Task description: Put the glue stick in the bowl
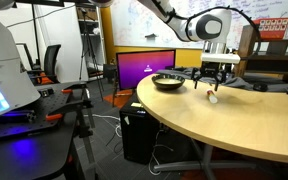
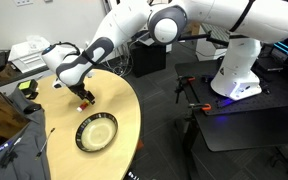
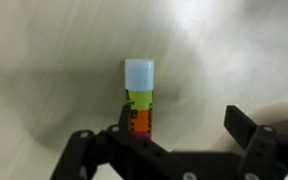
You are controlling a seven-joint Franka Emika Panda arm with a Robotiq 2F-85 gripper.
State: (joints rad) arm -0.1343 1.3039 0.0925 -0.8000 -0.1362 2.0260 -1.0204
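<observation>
Poised low over the pale surface [image 1: 239, 125] with the gripper [image 3: 176, 125] spread wide, clamped on nothing. Just beneath it, between the two fingers [image 3: 246, 130] and closer to one than the other, lying flat on the surface: the glue stick [image 3: 138, 98]. White cap pointing away from the gripper, green, yellow and orange bands along the body, near end hidden behind a finger. Cannot tell whether touching that finger.

In both exterior views, seen as a small pale stub directly under the gripper [image 1: 216, 80] — glue stick [image 1: 212, 97], reddish at one end [image 2: 85, 101].

Off to one side of the gripper [image 2: 82, 92], apart from it and from the glue stick, resting on the same surface: the bowl [image 1: 167, 82] — dark, shallow, round [image 2: 95, 132].
</observation>
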